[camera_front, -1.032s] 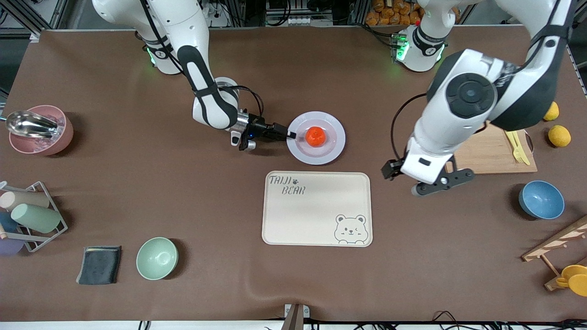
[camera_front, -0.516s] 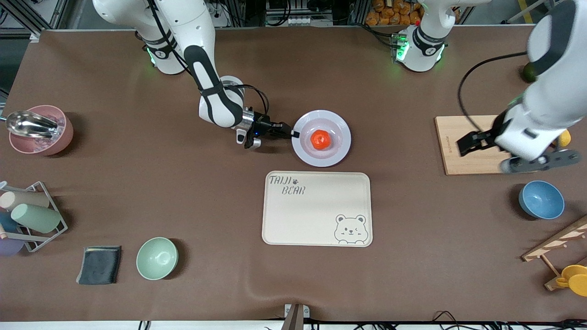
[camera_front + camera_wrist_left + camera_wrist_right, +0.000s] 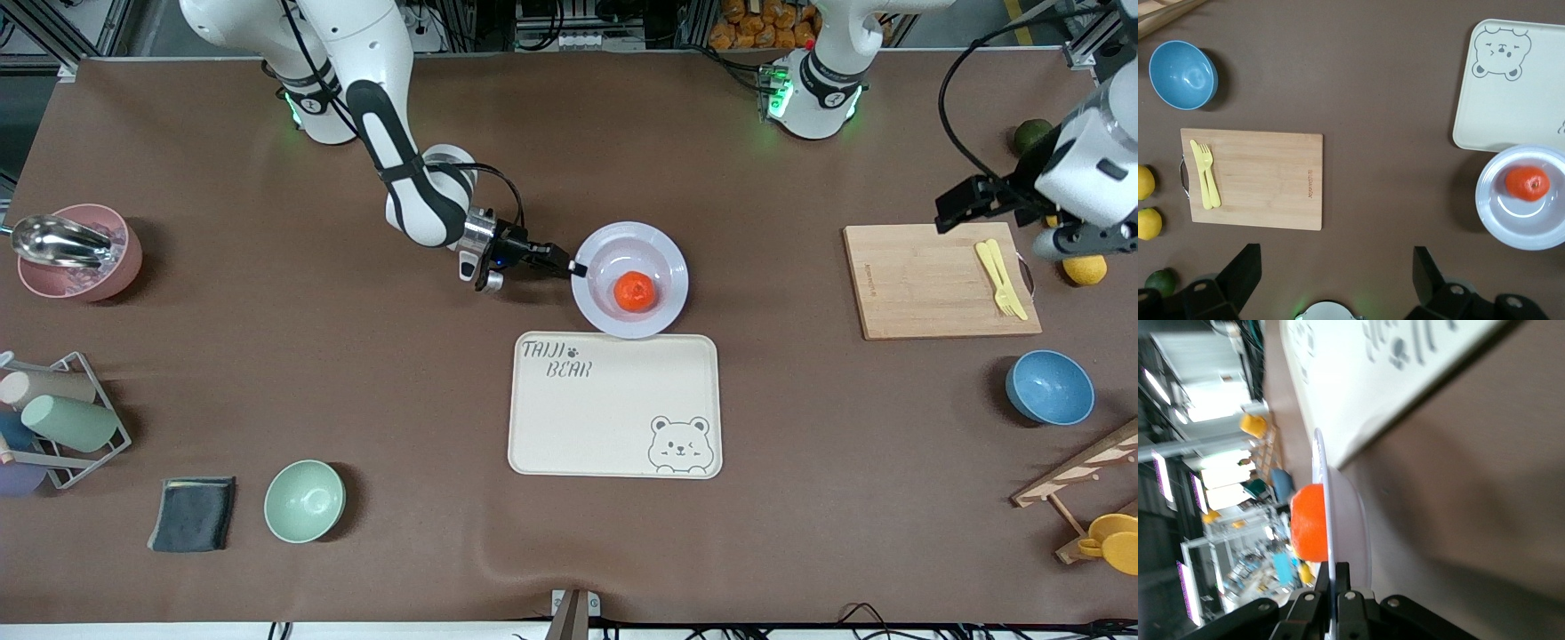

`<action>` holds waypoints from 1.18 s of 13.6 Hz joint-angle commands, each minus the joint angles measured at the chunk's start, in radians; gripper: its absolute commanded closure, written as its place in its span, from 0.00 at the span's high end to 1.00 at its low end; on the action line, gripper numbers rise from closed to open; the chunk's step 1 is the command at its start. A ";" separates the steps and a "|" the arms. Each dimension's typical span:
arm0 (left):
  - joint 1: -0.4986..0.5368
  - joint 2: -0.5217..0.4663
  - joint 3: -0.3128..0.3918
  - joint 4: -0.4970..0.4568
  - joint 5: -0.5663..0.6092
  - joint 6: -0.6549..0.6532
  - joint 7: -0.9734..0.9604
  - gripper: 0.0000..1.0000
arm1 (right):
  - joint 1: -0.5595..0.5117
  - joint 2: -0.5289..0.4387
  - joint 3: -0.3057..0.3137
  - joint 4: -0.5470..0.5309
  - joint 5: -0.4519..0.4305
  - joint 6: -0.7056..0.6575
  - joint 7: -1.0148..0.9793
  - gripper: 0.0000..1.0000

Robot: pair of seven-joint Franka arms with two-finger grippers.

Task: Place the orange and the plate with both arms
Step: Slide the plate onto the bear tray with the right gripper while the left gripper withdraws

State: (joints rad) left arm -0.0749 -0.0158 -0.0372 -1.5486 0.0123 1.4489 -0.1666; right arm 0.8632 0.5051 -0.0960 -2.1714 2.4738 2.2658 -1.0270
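1. With its jaws pinched thin on the rim of the plate, the right gripper has the plate by the edge toward the right arm's end of the table; the right wrist view shows the rim slotted between the closed fingers.

2. Look at the orange: it sits loose in the shallow centre of the plate, a little off toward the tray, which lies just nearer the front camera. The plate's edge reaches the tray's upper border.

3. Over at the left arm's end, the left gripper hangs above the cutting board with its jaws spread wide and nothing between them. It is moving. A yellow fork lies on that board.

4. Now the risks, as I judge them. Held at one rim only, the plate can droop on its free side, and any tilt would send the round orange rolling to the low edge and off.

5. A thin rim in narrow fingers may also slip or twist if the arm swings fast.

6. If the plate travels low, its edge could catch the tray's raised lip, jolt, and shake the orange out.

7. Should the plate be set half on that lip, it would sit crooked.
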 commanded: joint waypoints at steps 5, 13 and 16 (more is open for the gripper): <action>-0.009 -0.033 0.002 -0.024 -0.017 0.036 0.102 1.00 | -0.071 -0.001 -0.007 0.122 0.063 0.026 -0.001 0.00; -0.003 -0.030 0.008 -0.007 -0.023 0.062 0.136 1.00 | -0.136 0.291 -0.008 0.498 0.021 0.216 0.005 0.00; 0.012 -0.021 0.011 -0.008 -0.067 0.082 0.136 1.00 | -0.135 0.306 -0.008 0.499 0.016 0.221 0.004 0.00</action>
State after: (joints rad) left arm -0.0773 -0.0372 -0.0330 -1.5581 -0.0130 1.5111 -0.0566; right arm 0.7405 0.7980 -0.1130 -1.7035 2.5039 2.4698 -1.0258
